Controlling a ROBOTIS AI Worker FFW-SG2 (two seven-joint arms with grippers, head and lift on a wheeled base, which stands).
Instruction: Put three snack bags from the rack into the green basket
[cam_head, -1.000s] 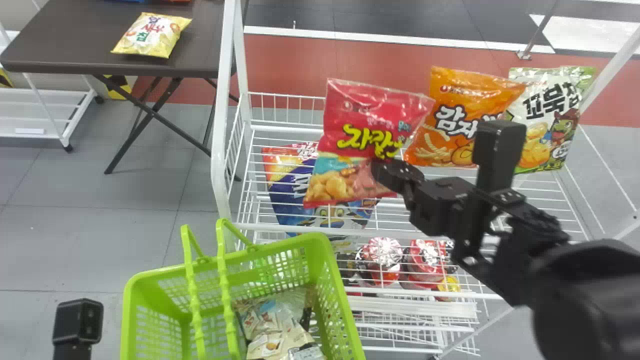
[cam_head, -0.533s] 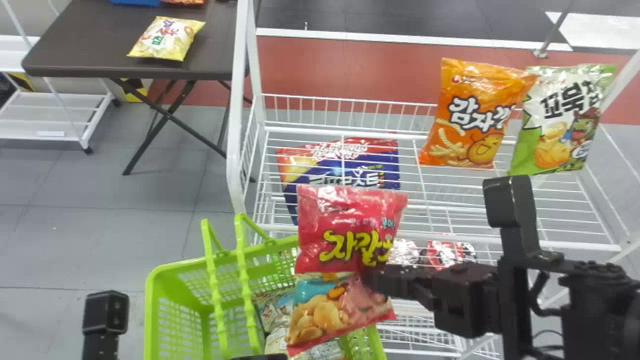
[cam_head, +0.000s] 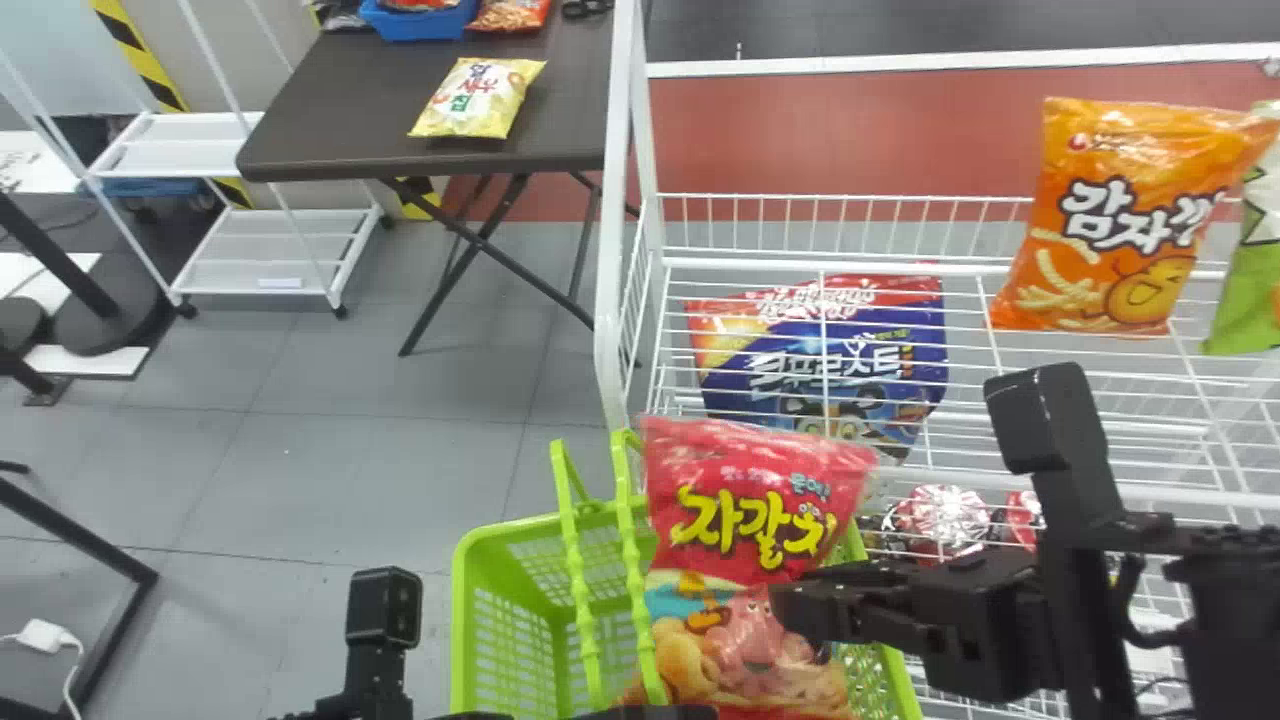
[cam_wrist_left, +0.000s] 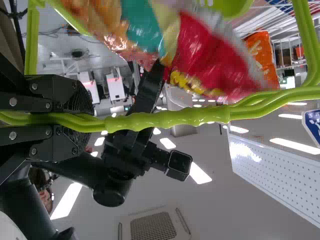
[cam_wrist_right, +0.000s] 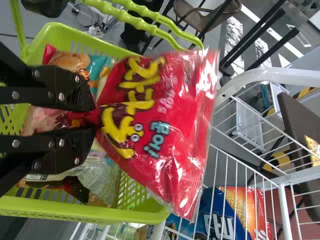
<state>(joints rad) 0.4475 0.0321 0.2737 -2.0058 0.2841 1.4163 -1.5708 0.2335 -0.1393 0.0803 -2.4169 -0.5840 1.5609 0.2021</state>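
Observation:
My right gripper (cam_head: 795, 608) is shut on the red snack bag (cam_head: 765, 500), which hangs upright over the right part of the green basket (cam_head: 500, 610). In the right wrist view my right gripper (cam_wrist_right: 94, 116) pinches the red bag (cam_wrist_right: 165, 115) by its middle; behind it, other packets (cam_wrist_right: 75, 185) lie in the basket (cam_wrist_right: 145, 212). At the head view's bottom edge is my left gripper (cam_head: 645, 712), by the basket handles. The left wrist view has my left gripper (cam_wrist_left: 85, 120) shut on the green basket handles (cam_wrist_left: 170, 119).
On the white wire rack (cam_head: 950, 265) are an orange bag (cam_head: 1130, 220), a blue bag (cam_head: 825, 365) and a green bag (cam_head: 1255, 270) at the right edge. A rack post (cam_head: 612, 250) rises behind the basket. A dark table (cam_head: 570, 110) with a yellow bag (cam_head: 480, 98) stands farther back.
My right gripper has carried the red bag from above the rack down and leftward to over the basket. The head view has turned, so the scene now sits farther right.

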